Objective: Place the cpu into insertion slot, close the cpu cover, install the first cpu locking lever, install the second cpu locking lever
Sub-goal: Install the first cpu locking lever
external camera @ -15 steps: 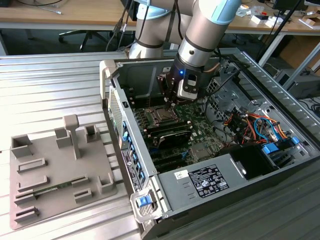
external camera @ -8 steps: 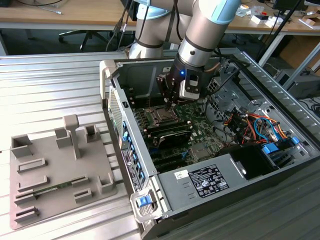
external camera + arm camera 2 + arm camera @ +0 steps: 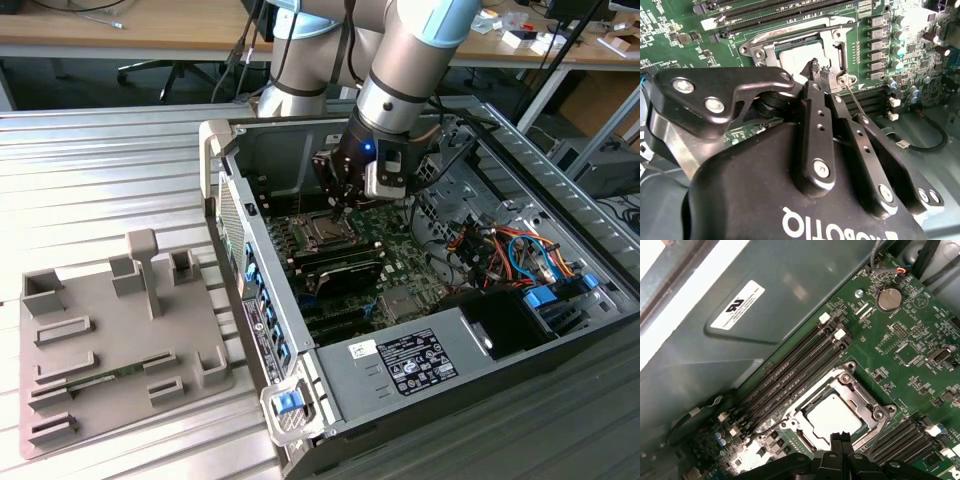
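The cpu (image 3: 832,415), a silvery square, lies flat in the insertion slot (image 3: 322,232) on the green board inside the open computer case. The cpu cover (image 3: 862,397), a silvery frame, lies down around the cpu, whose face shows through its cut-out. My gripper (image 3: 840,436) is shut, its black fingertips together at the cover's edge over one corner of the socket. In the second wrist view the gripper (image 3: 816,66) hides part of the cpu (image 3: 792,56). A thin metal lever rod (image 3: 854,100) sticks out from the socket corner beside the fingers. The exterior view has the gripper (image 3: 343,208) right above the socket.
Long black memory slots (image 3: 790,375) run on both sides of the socket. The grey case wall (image 3: 765,300) rises close by. Coloured cables (image 3: 500,245) lie in the case's right end. A grey fixture tray (image 3: 110,340) lies outside on the slatted table.
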Action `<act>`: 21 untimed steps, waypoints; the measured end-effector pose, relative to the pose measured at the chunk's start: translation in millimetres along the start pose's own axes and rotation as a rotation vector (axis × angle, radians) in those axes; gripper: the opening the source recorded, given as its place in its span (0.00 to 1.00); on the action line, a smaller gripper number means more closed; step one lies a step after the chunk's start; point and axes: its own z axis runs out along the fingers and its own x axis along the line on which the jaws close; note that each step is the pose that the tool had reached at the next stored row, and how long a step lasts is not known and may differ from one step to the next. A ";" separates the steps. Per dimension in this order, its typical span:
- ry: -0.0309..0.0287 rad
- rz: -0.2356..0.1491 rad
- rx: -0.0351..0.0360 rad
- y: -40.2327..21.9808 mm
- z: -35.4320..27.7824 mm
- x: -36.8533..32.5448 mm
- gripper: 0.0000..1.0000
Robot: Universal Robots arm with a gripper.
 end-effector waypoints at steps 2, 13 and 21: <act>-0.0012 -0.022 0.0019 0.0 0.0 0.0 0.11; -0.0060 -0.104 0.0091 0.0 0.0 0.0 0.11; -0.0092 -0.158 0.0139 0.0 0.0 0.0 0.11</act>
